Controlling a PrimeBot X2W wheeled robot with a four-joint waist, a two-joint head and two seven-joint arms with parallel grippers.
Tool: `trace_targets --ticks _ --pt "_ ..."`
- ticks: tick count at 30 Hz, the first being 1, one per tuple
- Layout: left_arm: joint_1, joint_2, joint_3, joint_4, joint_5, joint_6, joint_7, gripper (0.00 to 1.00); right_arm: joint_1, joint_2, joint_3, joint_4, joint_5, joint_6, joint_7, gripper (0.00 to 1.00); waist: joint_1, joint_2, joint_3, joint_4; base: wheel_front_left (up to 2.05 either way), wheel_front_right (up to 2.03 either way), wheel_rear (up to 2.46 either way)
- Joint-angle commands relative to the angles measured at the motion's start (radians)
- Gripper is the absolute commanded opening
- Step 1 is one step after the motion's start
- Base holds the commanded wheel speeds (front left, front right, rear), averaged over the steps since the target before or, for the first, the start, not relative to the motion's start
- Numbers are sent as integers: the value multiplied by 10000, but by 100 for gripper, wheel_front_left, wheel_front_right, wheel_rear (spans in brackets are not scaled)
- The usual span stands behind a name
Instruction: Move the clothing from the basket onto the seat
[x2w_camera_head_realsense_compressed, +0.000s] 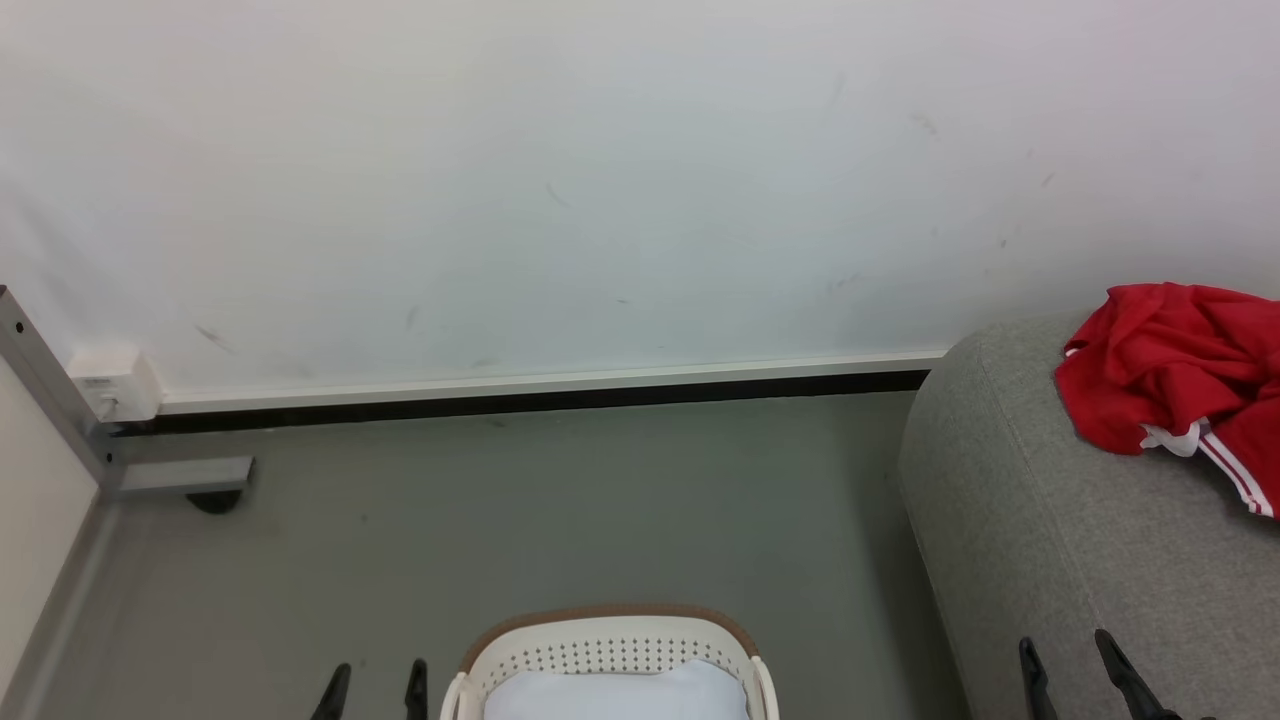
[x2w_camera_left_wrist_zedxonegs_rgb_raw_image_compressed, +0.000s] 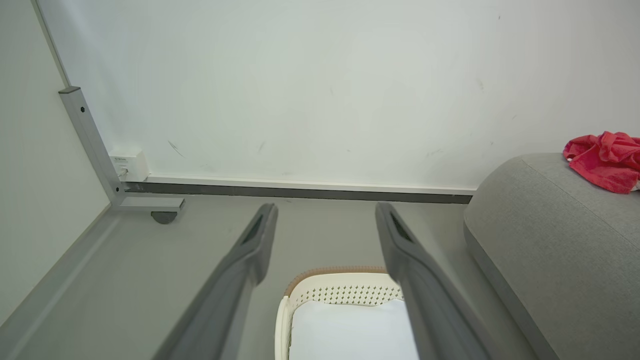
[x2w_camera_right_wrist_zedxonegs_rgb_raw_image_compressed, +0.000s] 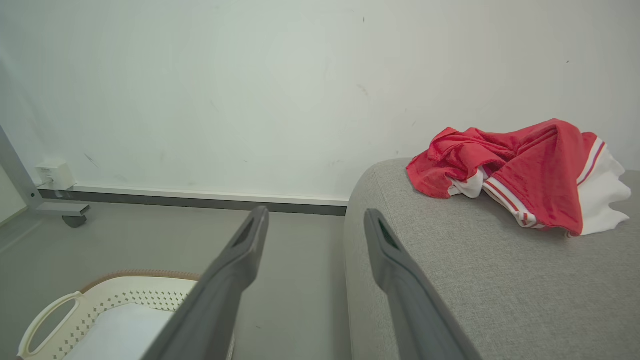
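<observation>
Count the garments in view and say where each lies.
2: a red garment on the seat, a white piece in the basket. More may be hidden underneath.

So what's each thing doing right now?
red clothing: crumpled on the seat.
white clothing: lying in the basket.
basket: upright on the floor.
left end effector: open, empty.
right end effector: open, empty.

No writing is legible. The small white plastic box (x2w_camera_head_realsense_compressed: 112, 385) beside the grey metal post (x2w_camera_head_realsense_compressed: 42, 372) bears a blurred, unreadable label (x2w_camera_head_realsense_compressed: 98, 383).
</observation>
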Motion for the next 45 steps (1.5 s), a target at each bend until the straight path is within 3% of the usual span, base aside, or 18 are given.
trace_targets --ticks 1,15,16,22,45 --pt "100 -63 114 76 195 -54 -7 100 16 -3 -55 64 -4 -26 7 100 2 0 4 -8 0 0 0" --pt "58 -334 547 357 468 -372 -8 100 -326 -2 215 -109 -111 -26 7 100 2 0 -26 185 0 0 0" --pt "-4 -324 509 377 422 -365 4 0 -196 6 226 -38 2 2 0 0 2 0 -26 177 0 0 0" --pt "-55 -368 612 714 -13 -406 189 0 -156 35 145 249 470 1 177 0 2 0 -10 189 0 0 0" --pt "-641 -380 1035 526 -4207 -802 1207 0 -547 17 -172 -93 4809 -4 1203 0 2 0 151 301 0 0 0"
